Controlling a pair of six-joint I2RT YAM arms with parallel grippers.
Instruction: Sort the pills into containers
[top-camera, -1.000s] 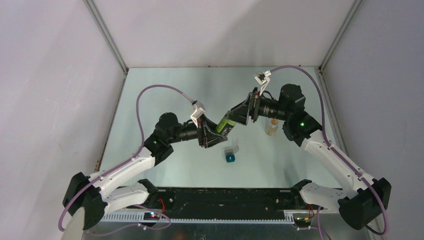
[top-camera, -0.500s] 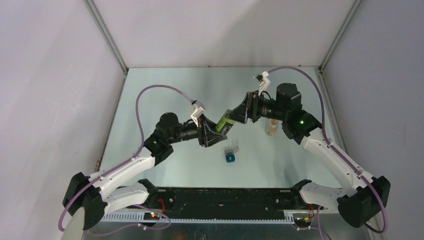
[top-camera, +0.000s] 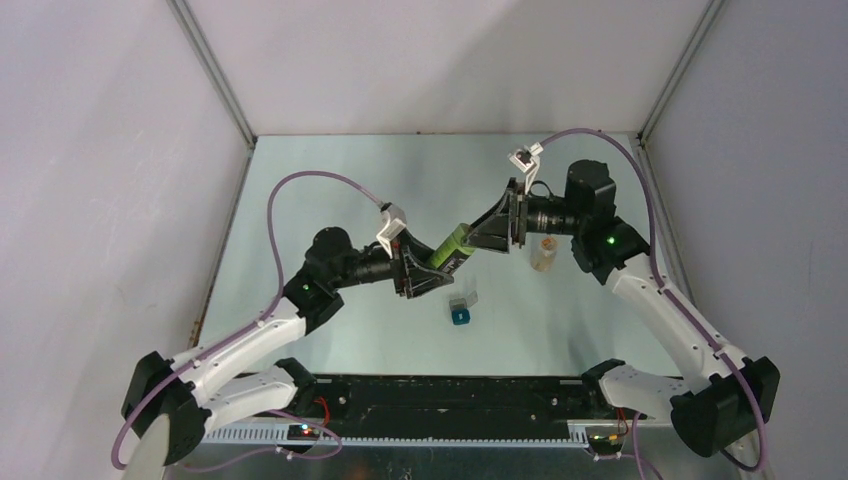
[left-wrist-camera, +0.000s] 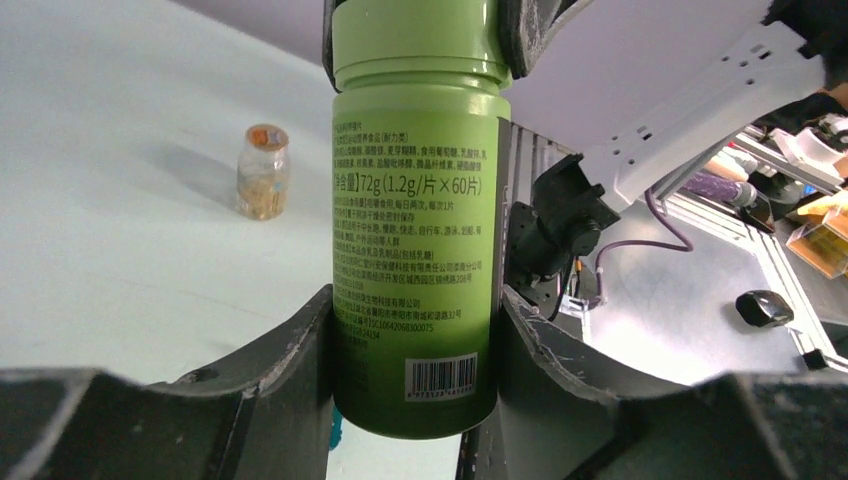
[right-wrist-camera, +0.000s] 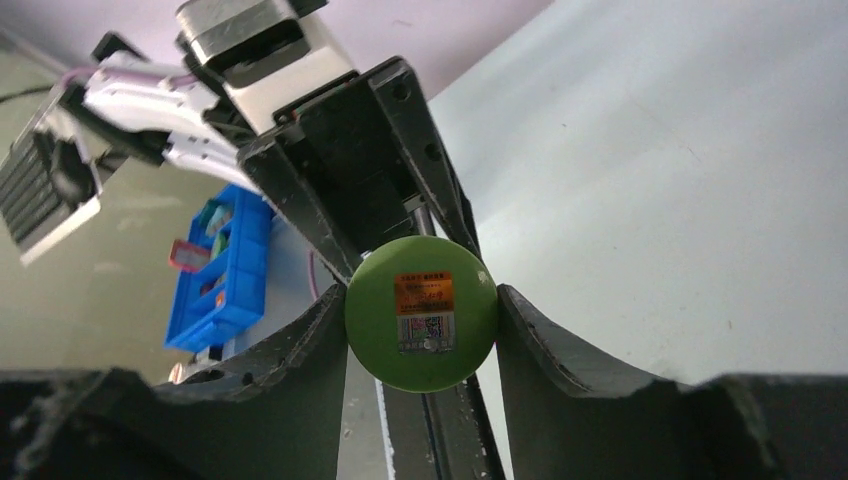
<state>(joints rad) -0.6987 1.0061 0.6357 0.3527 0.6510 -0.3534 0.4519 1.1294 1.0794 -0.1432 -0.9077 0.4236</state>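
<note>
The one lime-green bottle (left-wrist-camera: 415, 250) is clamped by its body in the left gripper (top-camera: 428, 265), tilted above the worktop (top-camera: 330, 180). Its cap (right-wrist-camera: 421, 312) is pinched between the fingers of the right gripper (top-camera: 478, 238). A second bottle, the pale orange-topped bottle (top-camera: 543, 254), is seen upright on the worktop beside the right arm; one small teal item (top-camera: 460, 316) nearby cannot be identified.

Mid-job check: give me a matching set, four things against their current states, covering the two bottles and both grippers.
1. green bottle
2. orange-topped bottle
3. left gripper
4. right gripper

A. upright on the table, untouched
B. clamped on the green bottle's body
C. closed around the green cap
D. tilted in the air between both grippers

Pairs: 1-D, 2-A, 3-B, 4-C
</note>
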